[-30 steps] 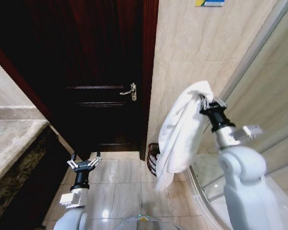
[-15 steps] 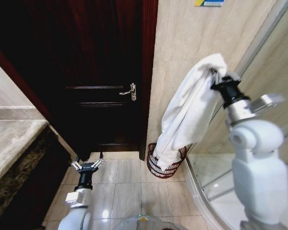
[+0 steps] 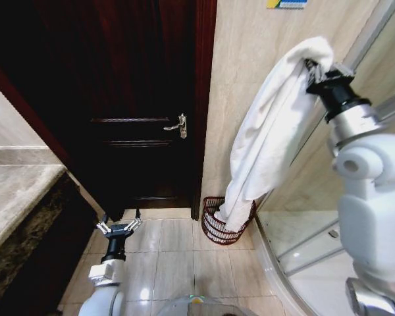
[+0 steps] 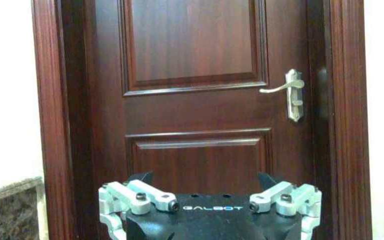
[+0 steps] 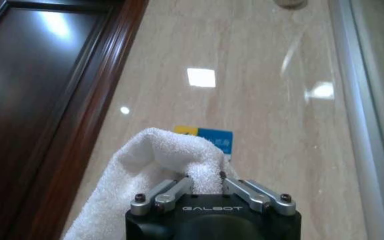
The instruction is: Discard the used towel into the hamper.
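The right tool [image 3: 314, 66] grips the white towel [image 3: 270, 138] high above the hamper [image 3: 227, 220], which stands on the floor by the wall. The towel's lower end hangs into the hamper. The left tool [image 3: 118, 228] hangs low with its fingers spread wide.

A glossy beige tiled floor [image 3: 171, 263] fills the lower middle of the head view. On it, right of centre against the wall, stands the hamper [image 3: 218, 224]. At lower right, the curved shower base [image 3: 276, 276] meets the tiles.
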`<state>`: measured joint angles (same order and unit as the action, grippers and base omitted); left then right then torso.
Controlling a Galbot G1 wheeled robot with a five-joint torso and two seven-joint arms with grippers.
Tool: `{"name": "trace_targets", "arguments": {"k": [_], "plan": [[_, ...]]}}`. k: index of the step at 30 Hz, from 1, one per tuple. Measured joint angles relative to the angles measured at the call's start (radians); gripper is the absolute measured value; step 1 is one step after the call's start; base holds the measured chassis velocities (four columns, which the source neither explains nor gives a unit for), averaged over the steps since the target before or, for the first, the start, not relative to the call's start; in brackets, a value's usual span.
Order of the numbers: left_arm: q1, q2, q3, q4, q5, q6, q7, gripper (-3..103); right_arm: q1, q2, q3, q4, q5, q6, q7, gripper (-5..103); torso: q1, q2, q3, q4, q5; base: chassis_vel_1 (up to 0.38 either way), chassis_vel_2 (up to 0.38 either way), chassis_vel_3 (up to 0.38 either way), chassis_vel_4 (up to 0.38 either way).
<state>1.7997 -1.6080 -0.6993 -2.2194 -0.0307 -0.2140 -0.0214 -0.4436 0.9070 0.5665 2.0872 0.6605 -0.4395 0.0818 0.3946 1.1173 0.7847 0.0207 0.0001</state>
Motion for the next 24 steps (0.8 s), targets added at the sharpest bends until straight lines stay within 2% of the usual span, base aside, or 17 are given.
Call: {"name": "trace_targets", "arguments": {"k": [4,6,7,10,12,15,21,24], "plan": [[-0.004,0.000,0.001,0.002,0.000,0.000,0.000,100,0.018,-0.022,-0.002,-0.032,0.004,0.023,-0.016,7,0.000,0.000,0.000,-0.0001,0.0000,0.000,0.000,0.000,0.000],[-0.005,0.000,0.001,0.004,0.000,-0.002,-0.001,100,0.023,-0.033,-0.006,-0.065,0.008,0.069,-0.044,7,0.000,0.000,0.000,-0.0001,-0.0001,0.000,0.000,0.000,0.000],[-0.005,0.000,0.001,0.004,0.000,-0.002,-0.001,100,0.023,-0.033,-0.006,-0.065,0.008,0.069,-0.044,7,0.000,0.000,0.000,-0.0001,-0.0001,0.000,0.000,0.000,0.000],[-0.005,0.000,0.001,0.010,-0.002,-0.012,-0.002,100,0.024,-0.029,-0.022,-0.123,0.064,0.152,-0.088,7,0.000,0.000,0.000,-0.0001,0.0000,0.000,0.000,0.000,0.000],[-0.005,0.000,0.001,0.011,-0.002,-0.013,-0.002,100,0.024,-0.025,-0.027,-0.139,0.069,0.178,-0.103,7,0.000,0.000,0.000,-0.0001,0.0000,0.000,0.000,0.000,0.000],[-0.007,0.000,0.001,0.017,-0.002,-0.017,-0.003,100,0.017,0.012,-0.044,-0.218,0.065,0.273,-0.176,7,0.000,0.000,0.000,0.0000,0.0003,0.000,0.000,0.000,0.000],[-0.009,0.000,0.005,0.019,0.000,-0.018,-0.003,100,0.026,0.049,-0.048,-0.248,0.053,0.295,-0.178,7,0.000,0.000,0.000,0.0000,-0.0005,0.000,0.000,0.000,0.000],[-0.010,0.000,0.004,0.014,-0.001,-0.018,-0.003,100,0.021,0.064,-0.049,-0.271,0.014,0.303,-0.189,7,0.000,0.000,0.000,0.0001,-0.0005,0.000,0.000,0.000,0.000]]}}
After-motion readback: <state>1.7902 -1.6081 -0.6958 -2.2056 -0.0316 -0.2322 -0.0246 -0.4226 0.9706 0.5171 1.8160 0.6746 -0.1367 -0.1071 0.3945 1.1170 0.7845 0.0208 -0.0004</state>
